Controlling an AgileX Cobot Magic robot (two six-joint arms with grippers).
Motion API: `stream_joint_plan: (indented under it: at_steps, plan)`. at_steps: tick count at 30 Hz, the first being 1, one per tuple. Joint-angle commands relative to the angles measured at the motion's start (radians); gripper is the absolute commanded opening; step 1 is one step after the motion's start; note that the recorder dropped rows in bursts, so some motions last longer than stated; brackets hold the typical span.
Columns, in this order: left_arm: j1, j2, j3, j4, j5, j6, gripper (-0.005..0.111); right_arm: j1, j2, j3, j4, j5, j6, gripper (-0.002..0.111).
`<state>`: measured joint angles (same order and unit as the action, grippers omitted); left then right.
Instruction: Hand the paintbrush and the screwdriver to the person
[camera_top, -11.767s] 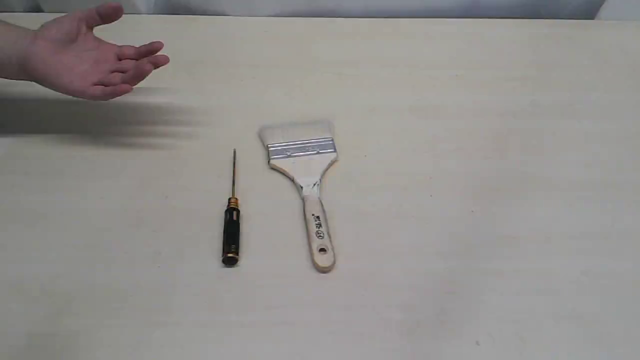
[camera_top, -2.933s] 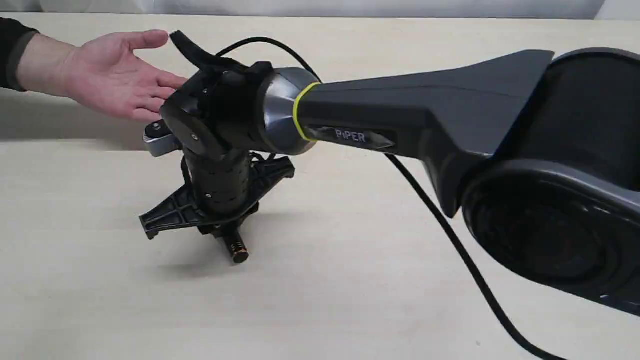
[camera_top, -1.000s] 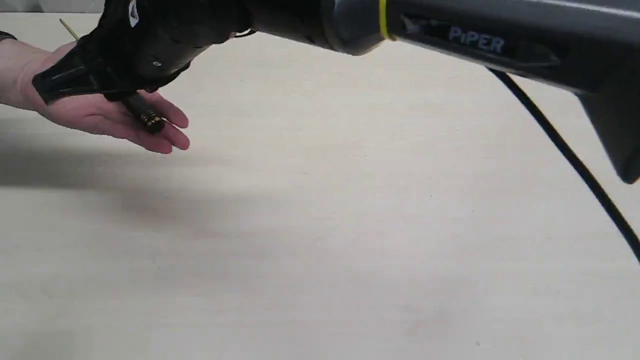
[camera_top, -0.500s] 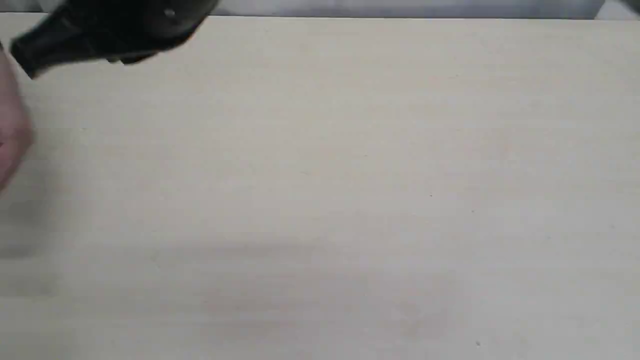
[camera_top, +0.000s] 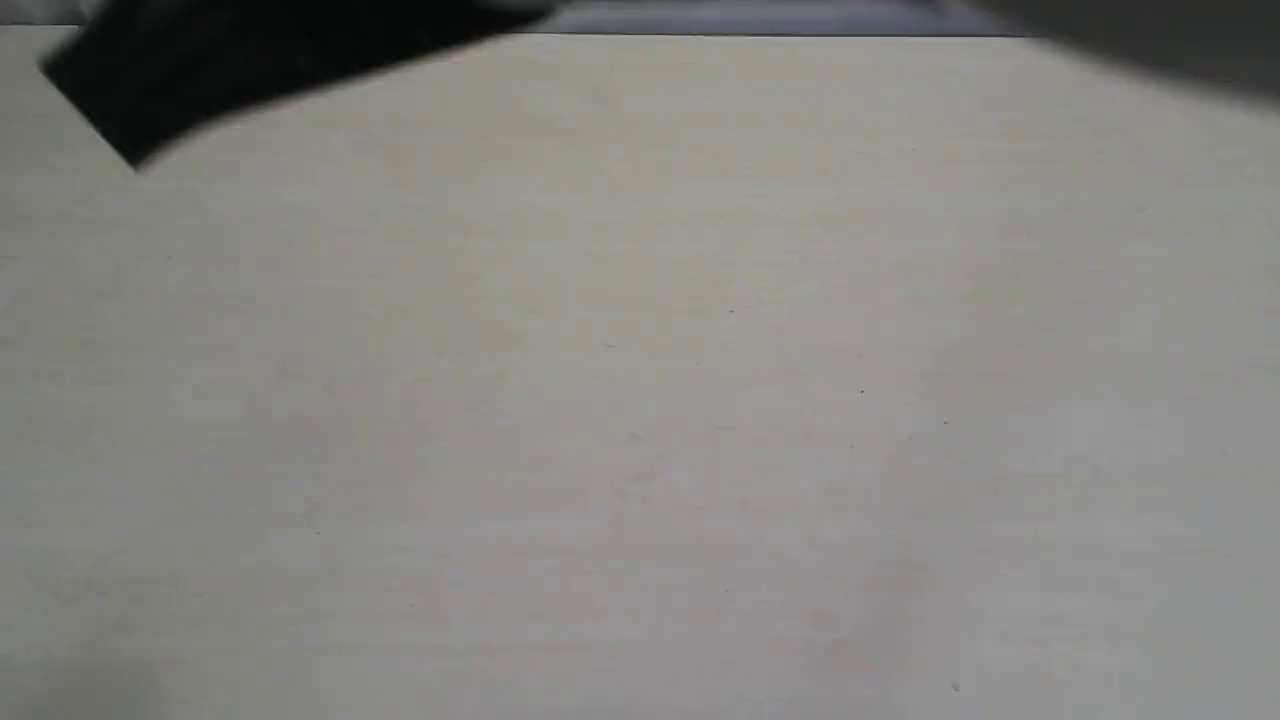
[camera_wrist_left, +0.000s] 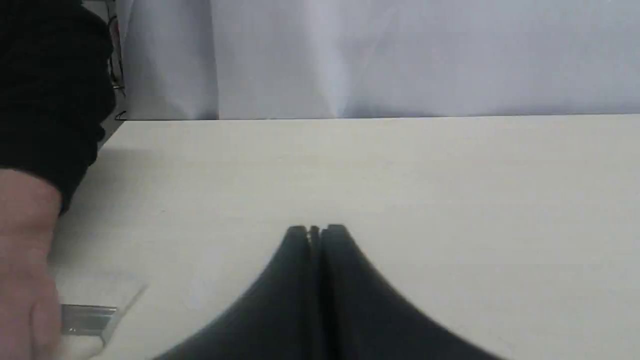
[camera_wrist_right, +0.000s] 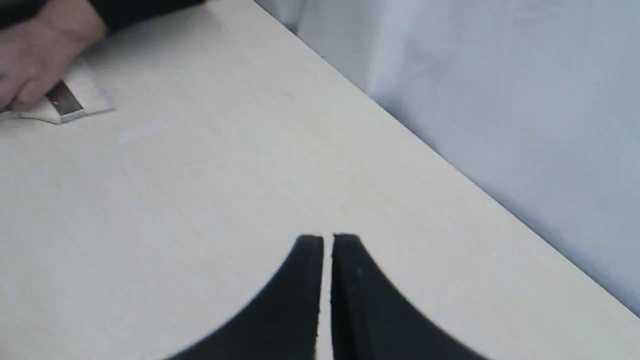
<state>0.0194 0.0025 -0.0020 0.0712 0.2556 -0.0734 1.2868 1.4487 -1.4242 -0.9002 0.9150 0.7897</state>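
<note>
A pale, wood-grained bench (camera_top: 640, 400) fills the exterior view, its top marked only by a few tiny dark specks and a soft shadow across the near half. A blurred black shape (camera_top: 250, 70) of the robot cuts in over the far left corner. A grey blur (camera_top: 1150, 40) crosses the far right corner, and neither is sharp enough to say which part it is. Behind the bench's far edge hangs a white cloth backdrop (camera_wrist_left: 400, 55), falling in loose folds down to the bench line. The left claw (camera_wrist_left: 315, 231) hangs over bare bench with its black fingers (camera_wrist_left: 297, 240) pressed together and nothing between them. The right claw (camera_wrist_right: 327, 239) is all but closed, with only a thin slit between its fingers (camera_wrist_right: 307, 250), and it too holds nothing. Off to one side, at the bench's edge, the person's hand (camera_wrist_left: 22, 260) comes out of a dark sleeve (camera_wrist_left: 50, 75) and rests on the paintbrush (camera_wrist_left: 87, 318). The brush's silver ferrule and pale bristles show beyond the hand, low against the bench top, while its handle is hidden beneath the hand. The brush lies well apart from both claws, with bare bench between them.
</note>
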Motion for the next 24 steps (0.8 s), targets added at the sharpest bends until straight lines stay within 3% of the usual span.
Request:
stream_joint_plan:
  at_steps: [1, 7, 12, 19, 24]
  plan:
    - [-0.008, -0.002, 0.002, -0.004, -0.006, -0.002, 0.0, 0.093, -0.098, 0.144, -0.12, 0.014, 0.163, 0.004]
    - [-0.008, -0.002, 0.002, -0.004, -0.006, -0.002, 0.0, 0.201, -0.237, 0.354, -0.163, -0.059, 0.375, 0.004]
    - [-0.008, -0.002, 0.002, -0.004, -0.006, -0.002, 0.0, 0.217, -0.307, 0.466, -0.112, -0.053, 0.436, 0.004]
    - [-0.008, -0.002, 0.002, -0.004, -0.006, -0.002, 0.0, 0.217, -0.338, 0.496, -0.1, -0.039, 0.415, 0.004]
    - [-0.008, -0.002, 0.002, -0.002, -0.008, -0.002, 0.0, 0.217, -0.339, 0.496, -0.094, 0.123, 0.407, 0.004]
